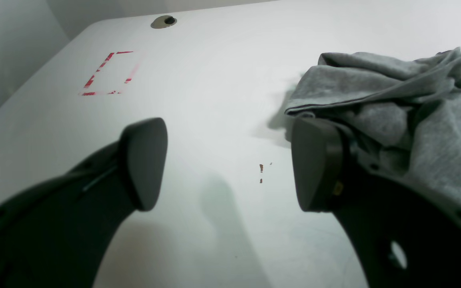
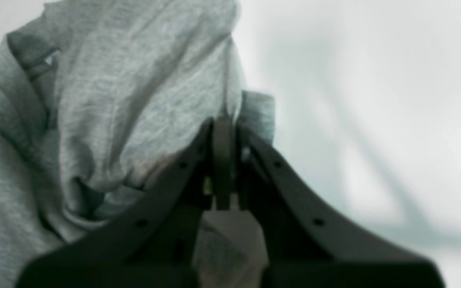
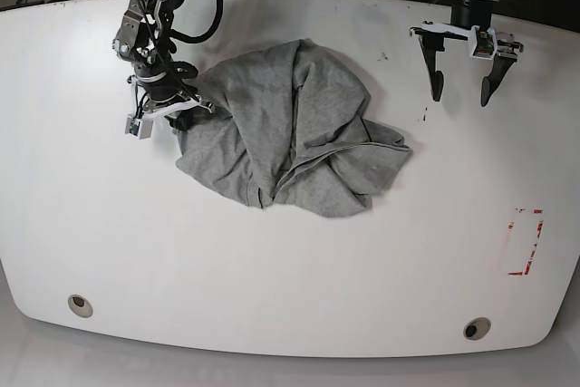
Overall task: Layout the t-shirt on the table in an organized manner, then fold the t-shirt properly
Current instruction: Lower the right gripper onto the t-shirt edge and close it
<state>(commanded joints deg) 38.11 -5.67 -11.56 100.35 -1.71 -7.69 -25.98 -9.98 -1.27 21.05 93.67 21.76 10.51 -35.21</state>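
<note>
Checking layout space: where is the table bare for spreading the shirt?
Bare table runs between the t-shirt and the grommets, plus right toward the red dashed rectangle. Crowded by the right gripper, shut on cloth.

right gripper (image 2: 223,132) jaws pinching t-shirt (image 2: 106,104) (blurred)

I'm seeing the t-shirt (image 3: 299,133) showing soft, wrinkly heathered cloth, the table (image 3: 272,260) gleaming smooth glossy white, and the left gripper (image 1: 230,164) looking matt black plastic.
</note>
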